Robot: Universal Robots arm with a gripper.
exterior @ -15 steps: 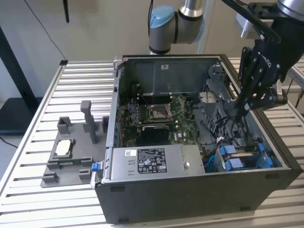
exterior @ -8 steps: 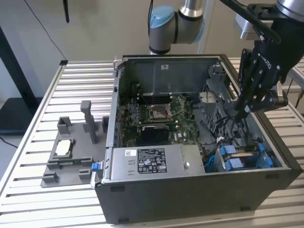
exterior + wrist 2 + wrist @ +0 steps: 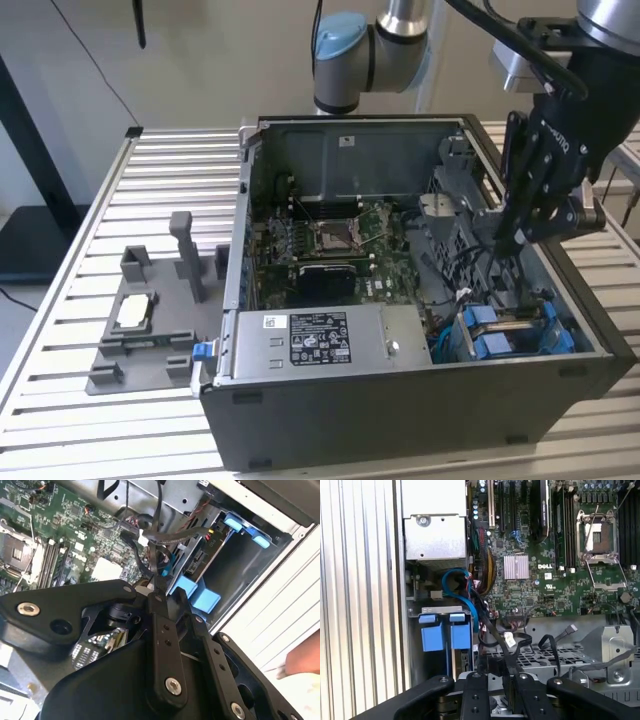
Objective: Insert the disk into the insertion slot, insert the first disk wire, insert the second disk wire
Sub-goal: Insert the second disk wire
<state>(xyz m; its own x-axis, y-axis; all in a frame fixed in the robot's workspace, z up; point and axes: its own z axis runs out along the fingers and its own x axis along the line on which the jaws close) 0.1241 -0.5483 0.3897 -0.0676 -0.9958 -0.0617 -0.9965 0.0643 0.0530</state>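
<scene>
The disk, framed by its blue bracket (image 3: 497, 331), lies inside the insertion slot (image 3: 565, 335) at the front corner of the open computer case on the exterior view's right. Its blue tabs (image 3: 445, 634) (image 3: 198, 593) appear in both wrist views. My gripper (image 3: 510, 240) hangs inside the case just behind the slot. Its fingers (image 3: 159, 611) are shut on a black disk wire (image 3: 496, 666) whose connector sits between the fingertips. The wire (image 3: 150, 562) loops back toward the motherboard. A blue cable (image 3: 462, 587) curves near the disk's end.
A green motherboard (image 3: 330, 245) fills the case floor. A long silver box with a label (image 3: 320, 336) lies along the case front. A grey fixture (image 3: 150, 320) holding a small silver chip stands on the slatted table. A person's hand (image 3: 305, 661) is by the case's outer edge.
</scene>
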